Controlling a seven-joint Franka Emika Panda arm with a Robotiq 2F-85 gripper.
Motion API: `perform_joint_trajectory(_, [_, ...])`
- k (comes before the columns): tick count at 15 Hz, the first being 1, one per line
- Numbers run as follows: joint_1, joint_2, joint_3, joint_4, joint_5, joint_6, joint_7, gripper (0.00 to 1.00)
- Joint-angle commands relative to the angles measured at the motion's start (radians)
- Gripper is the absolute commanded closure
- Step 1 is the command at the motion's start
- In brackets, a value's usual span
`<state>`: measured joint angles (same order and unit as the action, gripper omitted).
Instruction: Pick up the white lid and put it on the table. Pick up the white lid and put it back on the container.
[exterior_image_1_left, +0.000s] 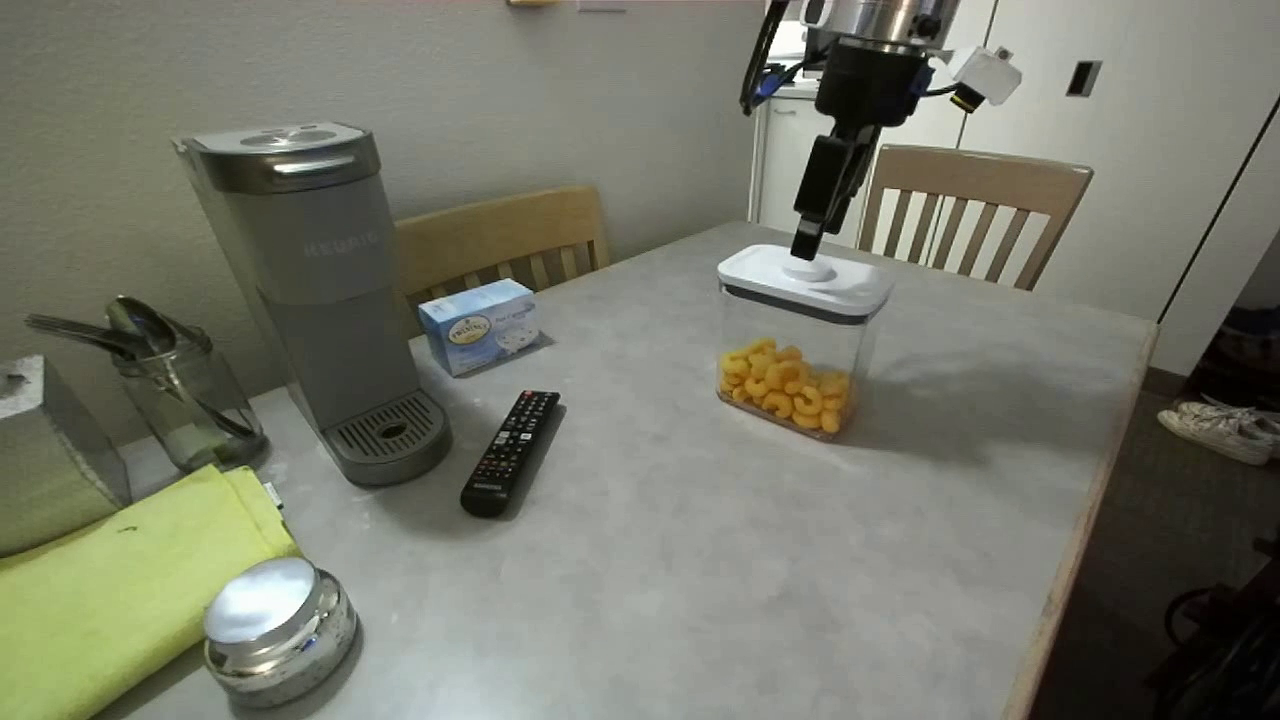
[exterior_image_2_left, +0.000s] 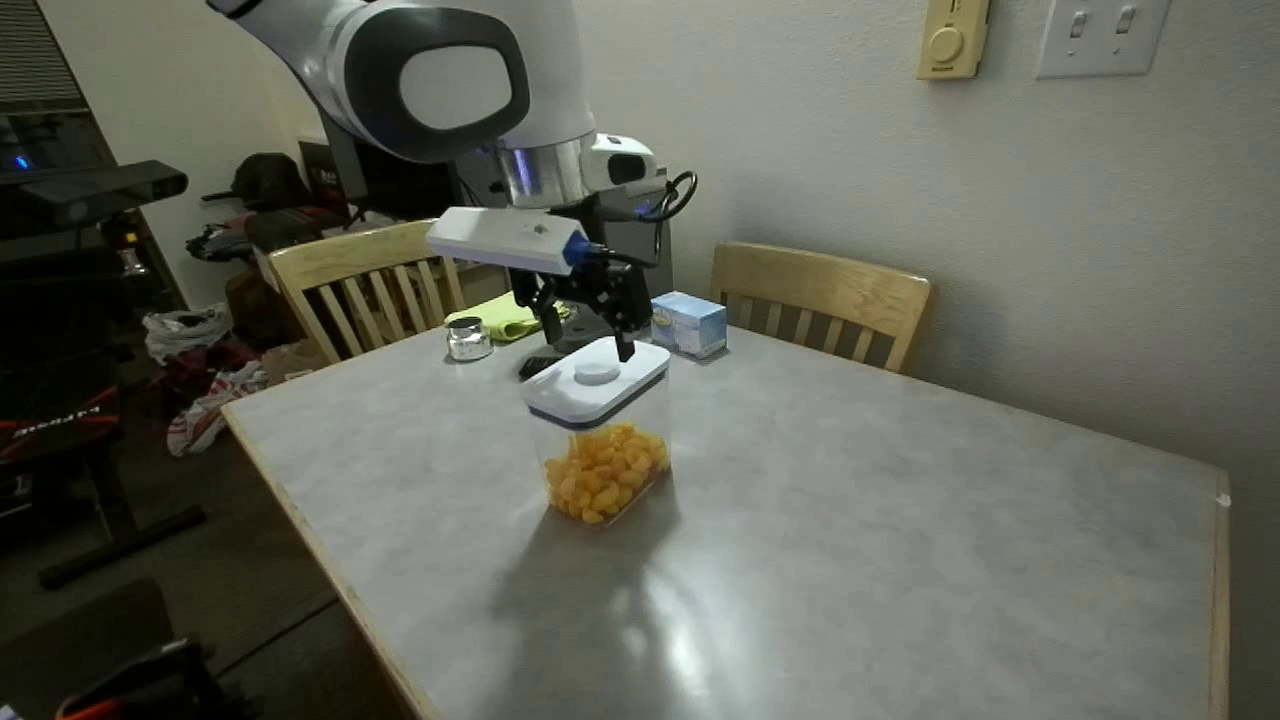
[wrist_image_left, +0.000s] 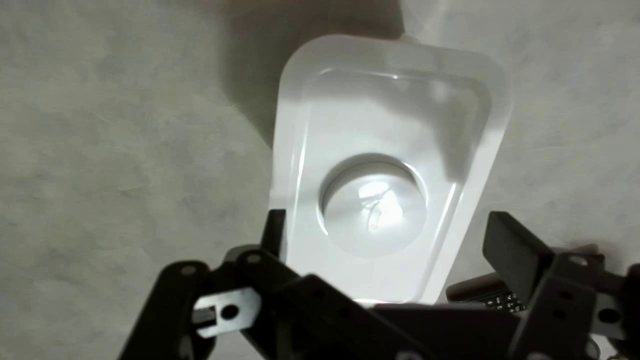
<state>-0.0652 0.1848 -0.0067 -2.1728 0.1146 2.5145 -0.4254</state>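
The white lid (exterior_image_1_left: 845, 285) sits on top of the clear container (exterior_image_1_left: 800, 340), which holds orange-yellow snack pieces. Both show in an exterior view too, the lid (exterior_image_2_left: 565, 400) and the container (exterior_image_2_left: 640, 412). The container stands upright on the grey table (exterior_image_1_left: 650, 570). My gripper (exterior_image_2_left: 590, 343) is open and empty just above the lid. In the wrist view the gripper (wrist_image_left: 389, 225) has its fingers wide apart, one on each side of the lid's round knob (wrist_image_left: 375, 215). The lid (wrist_image_left: 370, 115) fills the middle there, its near edge hidden by the gripper.
A black remote (exterior_image_1_left: 512, 455), a blue-white box (exterior_image_1_left: 482, 328) and a grey coffee maker (exterior_image_1_left: 340, 280) stand on the same table. A silver tin (exterior_image_1_left: 280, 630), a yellow cloth (exterior_image_1_left: 140, 570) and a glass jar of cutlery (exterior_image_1_left: 195, 410) are on it too. Chairs (exterior_image_2_left: 820, 300) stand at the edges.
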Motion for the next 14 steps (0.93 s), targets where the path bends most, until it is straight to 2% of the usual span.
perform_joint_trajectory(1, [-0.024, 0.037, 0.009, 0.022, 0.017, -0.011, -0.024, 0.00])
perform_joint_trajectory(4, [-0.032, 0.055, 0.012, 0.023, 0.025, -0.012, -0.025, 0.03])
perform_joint_trajectory(6, [-0.036, 0.066, 0.015, 0.027, 0.030, -0.013, -0.026, 0.19])
perform_joint_trajectory(8, [-0.038, 0.069, 0.016, 0.035, 0.030, -0.014, -0.025, 0.26])
perform_joint_trajectory(10, [-0.040, 0.069, 0.018, 0.040, 0.033, -0.013, -0.025, 0.30])
perform_joint_trajectory(12, [-0.039, 0.070, 0.019, 0.041, 0.033, -0.013, -0.025, 0.24])
perform_joint_trajectory(14, [-0.039, 0.069, 0.020, 0.042, 0.036, -0.013, -0.027, 0.13])
